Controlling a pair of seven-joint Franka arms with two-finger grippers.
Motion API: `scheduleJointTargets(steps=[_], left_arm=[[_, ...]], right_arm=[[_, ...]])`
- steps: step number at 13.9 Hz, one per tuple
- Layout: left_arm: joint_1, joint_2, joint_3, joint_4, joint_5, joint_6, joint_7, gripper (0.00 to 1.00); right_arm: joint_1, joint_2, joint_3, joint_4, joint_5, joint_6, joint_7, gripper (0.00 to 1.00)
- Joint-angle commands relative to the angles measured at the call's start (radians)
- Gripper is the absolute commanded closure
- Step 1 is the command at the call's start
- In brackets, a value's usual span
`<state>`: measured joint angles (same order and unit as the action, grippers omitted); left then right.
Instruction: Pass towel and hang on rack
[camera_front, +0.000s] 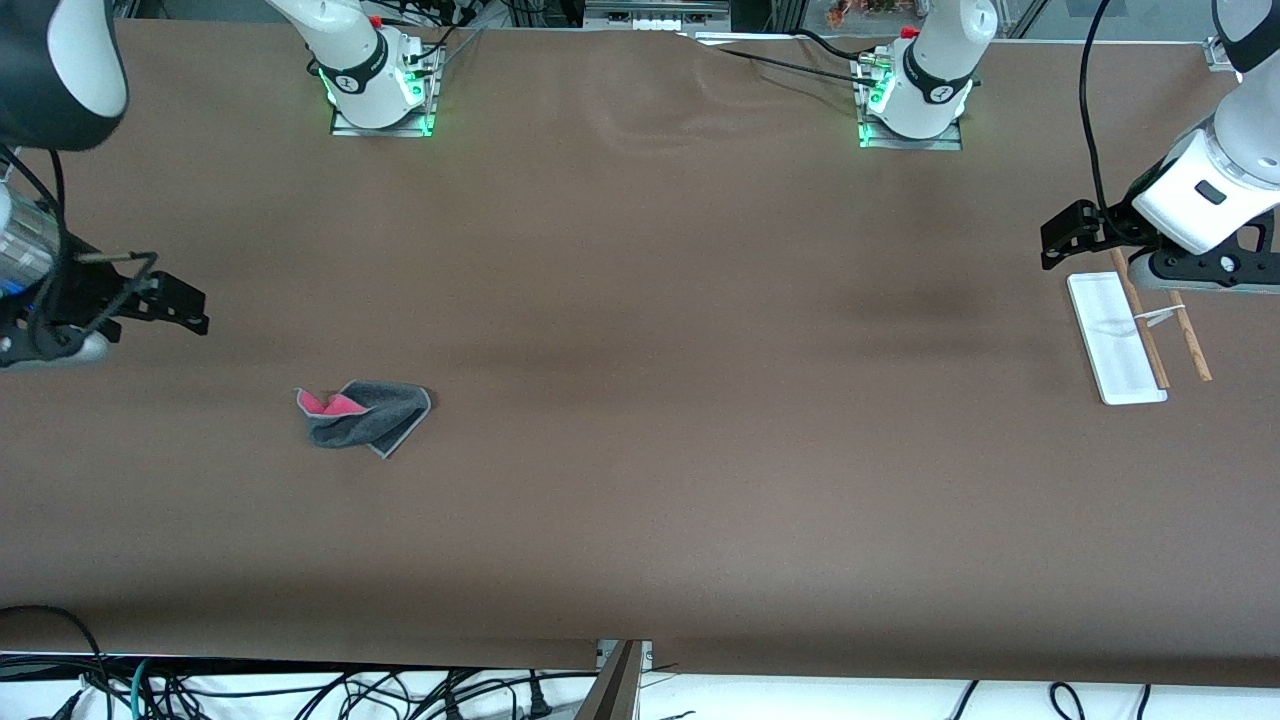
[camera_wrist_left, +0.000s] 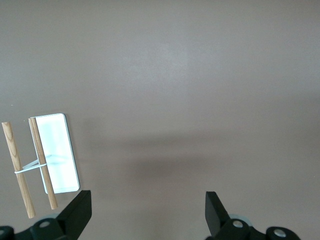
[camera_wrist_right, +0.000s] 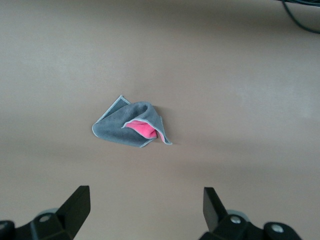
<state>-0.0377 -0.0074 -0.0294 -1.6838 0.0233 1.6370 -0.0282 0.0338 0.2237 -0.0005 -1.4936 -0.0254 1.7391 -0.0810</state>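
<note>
The towel lies crumpled on the brown table toward the right arm's end, dark grey with a pink fold showing. It also shows in the right wrist view. My right gripper hangs open and empty over bare table, apart from the towel; its jaws stand wide. The rack stands toward the left arm's end, a flat white base with two wooden rods alongside. My left gripper is open and empty over the table beside the rack; its jaws stand wide.
The two arm bases stand along the table's back edge. Cables lie below the table's front edge. A black cable hangs by the left arm.
</note>
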Motion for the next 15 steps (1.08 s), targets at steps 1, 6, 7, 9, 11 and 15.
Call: scheduleJointTargets(steps=[1,6,7,9,11,15], left_arm=[[-0.001,-0.006,0.002,0.009,-0.005,-0.013,0.010,0.00],[-0.001,-0.006,0.002,0.010,-0.005,-0.013,0.010,0.00],[-0.001,-0.006,0.002,0.010,-0.005,-0.013,0.010,0.00],[-0.001,-0.006,0.003,0.010,-0.006,-0.011,0.010,0.00],[0.001,-0.006,0.003,0.010,-0.006,-0.013,0.010,0.00],[0.005,-0.006,0.005,0.009,-0.006,-0.013,0.011,0.00]], right_arm=[[0.003,0.095,0.000,0.009,-0.015,0.042,-0.002,0.00],[0.027,0.207,0.000,0.006,-0.021,0.135,-0.078,0.00],[0.032,0.226,0.000,0.004,-0.021,0.148,-0.118,0.00],[0.032,0.255,0.000,-0.004,-0.025,0.168,-0.201,0.00],[0.029,0.284,-0.001,-0.016,-0.039,0.201,-0.326,0.00],[0.026,0.307,-0.004,-0.120,-0.044,0.328,-0.538,0.00]])
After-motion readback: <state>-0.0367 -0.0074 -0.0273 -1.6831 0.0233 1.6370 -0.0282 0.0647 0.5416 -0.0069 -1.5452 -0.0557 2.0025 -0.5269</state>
